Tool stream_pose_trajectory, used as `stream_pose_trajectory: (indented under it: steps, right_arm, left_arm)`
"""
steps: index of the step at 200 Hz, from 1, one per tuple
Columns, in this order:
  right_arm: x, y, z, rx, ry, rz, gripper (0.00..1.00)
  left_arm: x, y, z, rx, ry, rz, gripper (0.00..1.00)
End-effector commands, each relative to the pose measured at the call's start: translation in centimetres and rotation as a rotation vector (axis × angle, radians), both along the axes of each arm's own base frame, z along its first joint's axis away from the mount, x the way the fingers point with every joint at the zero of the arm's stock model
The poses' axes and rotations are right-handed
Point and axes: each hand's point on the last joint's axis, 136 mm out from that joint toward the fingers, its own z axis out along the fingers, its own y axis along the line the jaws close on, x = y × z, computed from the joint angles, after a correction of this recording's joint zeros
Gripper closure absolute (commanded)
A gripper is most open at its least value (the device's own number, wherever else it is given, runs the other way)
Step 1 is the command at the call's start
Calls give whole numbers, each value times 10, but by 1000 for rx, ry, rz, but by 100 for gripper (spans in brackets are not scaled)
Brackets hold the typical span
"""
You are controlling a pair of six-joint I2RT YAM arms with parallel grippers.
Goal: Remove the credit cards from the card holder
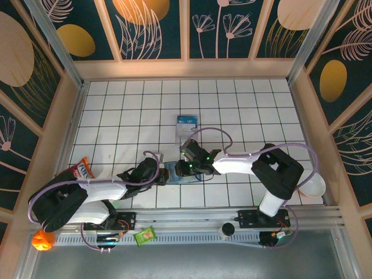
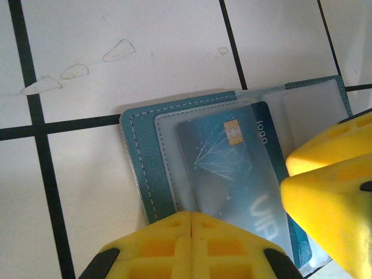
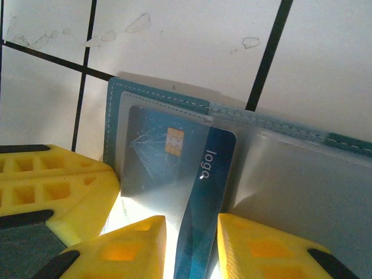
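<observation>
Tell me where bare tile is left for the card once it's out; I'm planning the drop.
Free: the tiles beyond the clear case toward the back wall, and both far corners. Crowded: around the card holder, where the left gripper and right gripper meet.

left gripper [image 2: 192, 232] closed, low | right gripper [image 3: 192, 244] fingers parted, low

A clear plastic case with a blue-and-white insert [image 1: 186, 124] lies mid-bench [image 1: 116, 110]. A snack packet [image 1: 81, 170] sits at the left edge, a white bowl [image 1: 313, 187] right, an orange [image 1: 42, 240] and green sachet [image 1: 145, 235] near the front rail.
</observation>
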Motion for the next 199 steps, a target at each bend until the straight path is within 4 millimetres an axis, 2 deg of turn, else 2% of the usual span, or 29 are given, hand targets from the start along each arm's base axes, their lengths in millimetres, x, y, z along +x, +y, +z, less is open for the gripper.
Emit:
stream_pose_trajectory:
  steps: [1, 69, 95, 119, 148, 199]
  right_arm:
    - [-2, -4, -9, 16, 37, -2, 72]
    - [-1, -11, -13, 52, 91, -44, 79]
    - [-1, -11, -11, 78, 100, -49, 87]
    - [0, -11, -5, 104, 95, -55, 100]
    - [0, -13, 7, 133, 88, -70, 100]
    - [-1, -36, 16, 58, 55, -146, 100]
  left_arm:
    - [-14, 17, -26, 72, 80, 9, 100]
    - [-14, 15, -27, 69, 86, 3, 100]
    - [-14, 13, -25, 58, 86, 2, 100]
    - [-14, 13, -25, 58, 87, 0, 100]
    - [-13, 13, -22, 58, 79, 4, 100]
    - [-9, 8, -15, 44, 64, -6, 100]
